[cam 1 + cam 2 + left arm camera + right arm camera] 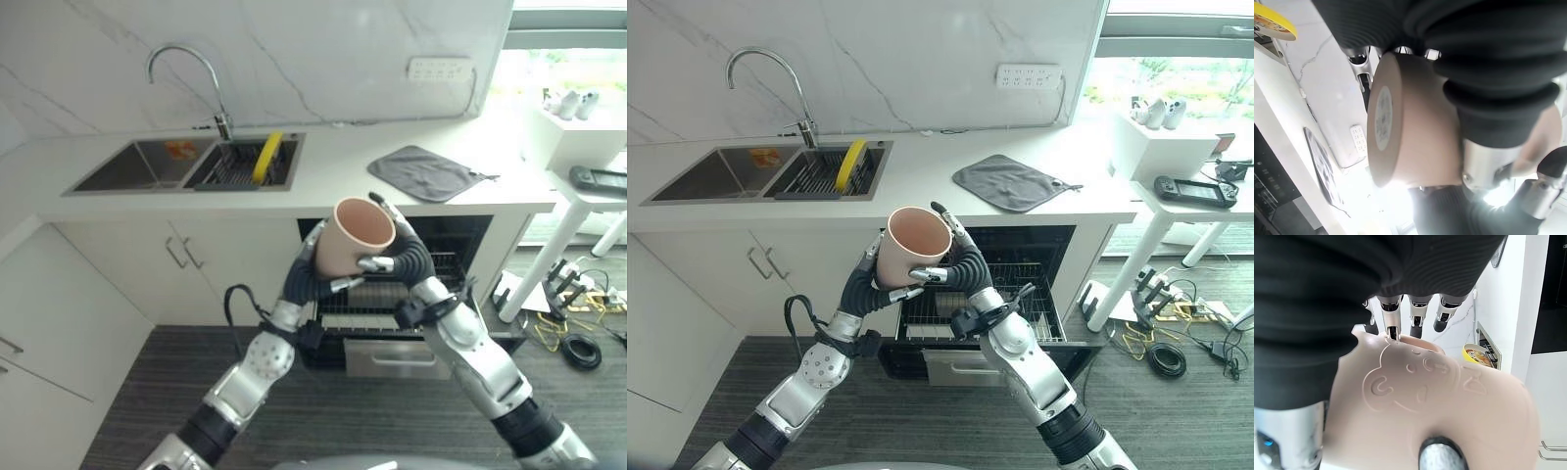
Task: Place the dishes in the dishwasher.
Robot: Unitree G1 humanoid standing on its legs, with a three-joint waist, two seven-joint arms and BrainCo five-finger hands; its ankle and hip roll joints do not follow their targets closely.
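A pale pink cup (355, 235) is held tilted in the air in front of the counter, its mouth facing up toward me. My left hand (300, 279) grips it from below and the left, fingers curled round its base, which shows in the left wrist view (1400, 137). My right hand (411, 258) rests open against the other side; its thumb presses the cup's embossed wall (1440, 391) and its fingers reach past the rim. Below both hands the dishwasher (470, 235) stands open with its wire rack (377, 305) pulled out. A yellow plate (266, 157) stands on edge in the sink's rack.
The double sink (127, 168) with a tall faucet (186, 69) has an orange patch on its left basin's wall. A grey cloth (426, 173) lies on the counter at right. A white side table (1176, 211) and cables (1161, 352) stand right of the dishwasher.
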